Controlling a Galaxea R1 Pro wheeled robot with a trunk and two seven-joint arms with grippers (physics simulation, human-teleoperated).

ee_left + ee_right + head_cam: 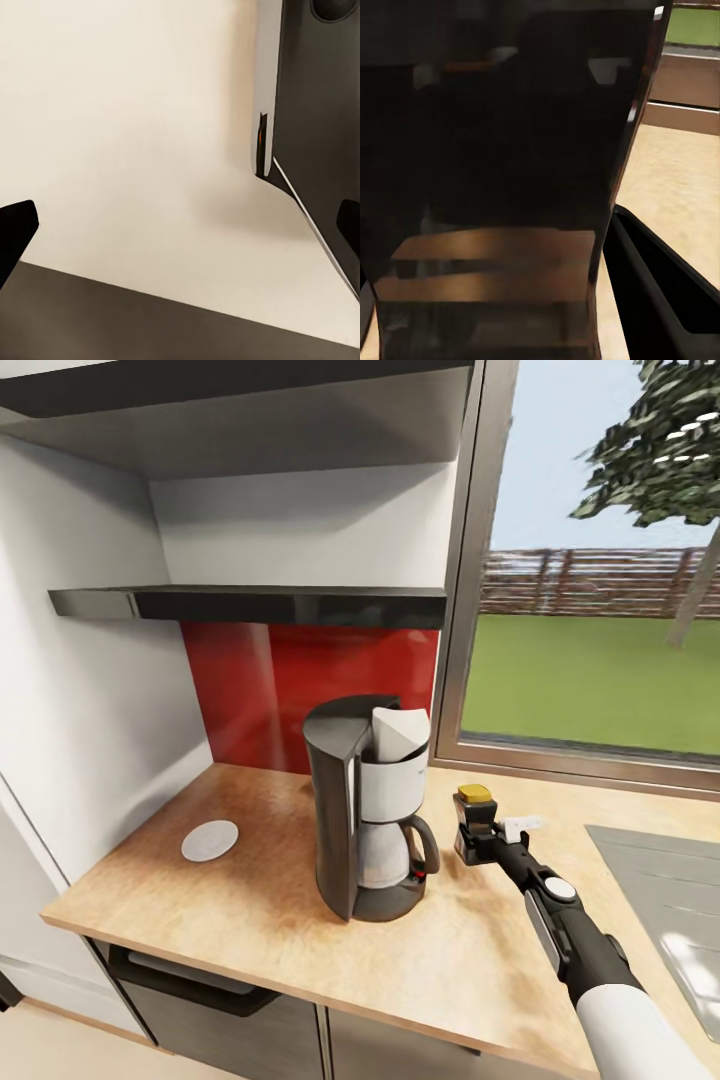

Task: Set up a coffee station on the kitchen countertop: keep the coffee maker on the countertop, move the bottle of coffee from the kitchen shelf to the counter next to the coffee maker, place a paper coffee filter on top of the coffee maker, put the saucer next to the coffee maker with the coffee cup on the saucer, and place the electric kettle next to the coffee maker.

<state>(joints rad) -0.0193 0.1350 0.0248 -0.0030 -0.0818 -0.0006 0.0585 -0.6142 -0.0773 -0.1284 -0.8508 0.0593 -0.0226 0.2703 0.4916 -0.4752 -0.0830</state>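
Red backsplash, a thin dark glossy shelf board (290,604) and a garden window frame the tan, wood-look speckled bench (250,900). On it, at about 3 o'clock from the tall dark grey drip coffee maker (368,810), stands the small dark jar of coffee with a yellow-gold lid (474,822), upright, its long axis vertical and near the machine without touching. The right end effector (478,844) is clenched on this jar, the arm reaching in from 5 o'clock; the dark glass crowds the right wrist view (495,180). A folded white paper filter (400,728) sits in the machine's top, and a small flat white saucer (210,841) lies at its 9 o'clock, well apart. The left end effector (180,232) hangs released over pale floor. The jar looks placed; letting go and backing out toward 5 o'clock seems next.
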